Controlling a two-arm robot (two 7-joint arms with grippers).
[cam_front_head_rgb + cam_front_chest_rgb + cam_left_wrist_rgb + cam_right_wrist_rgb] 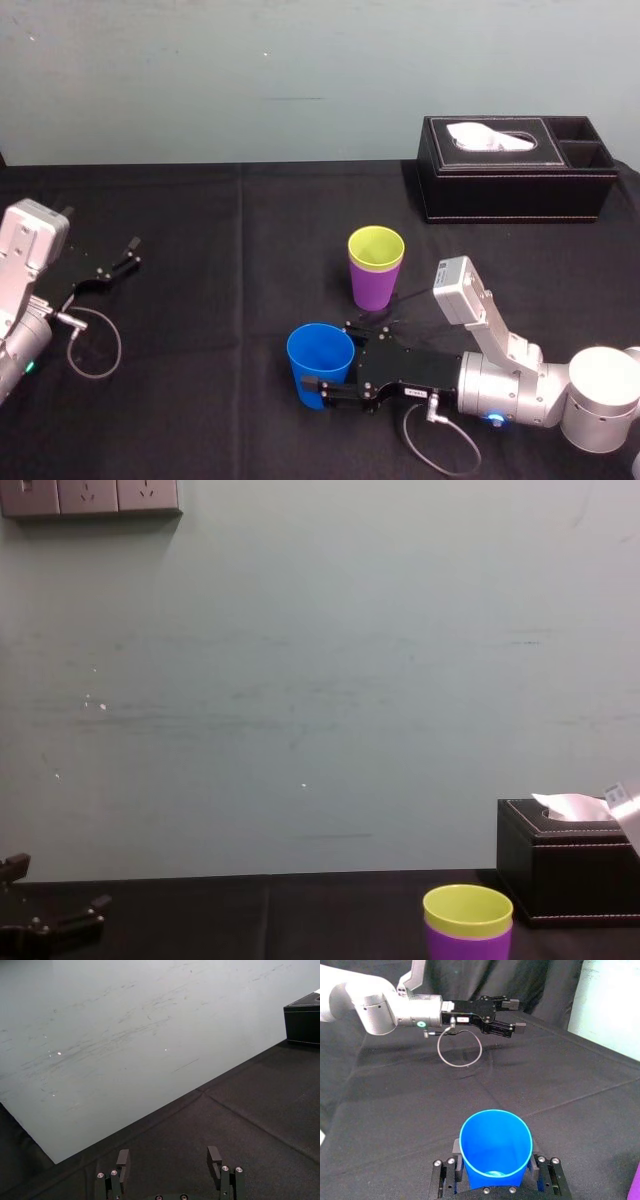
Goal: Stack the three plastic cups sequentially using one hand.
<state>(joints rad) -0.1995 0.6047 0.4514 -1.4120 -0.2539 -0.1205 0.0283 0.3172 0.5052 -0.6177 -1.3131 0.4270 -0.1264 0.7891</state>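
Right gripper [331, 358] clamped on the blue cup [318, 352], near the two-cup stack
The yellow-green cup [376, 247] sits nested in the purple cup [372, 290] mid-worktop [200, 310]. Raise the blue cup above the rim, centre it over the yellow-green mouth, keep it upright, lower straight. Left gripper [118, 258] parked at left, fingers apart

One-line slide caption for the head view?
Right gripper grips the blue cup beside the yellow-green cup nested in the purple cup; left gripper parked, open.

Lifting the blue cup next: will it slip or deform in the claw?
Probably light: the blue cup looks thin-walled plastic. Its smooth, tapered sides may slide through the right claw gripping it. A hard squeeze could flex it.
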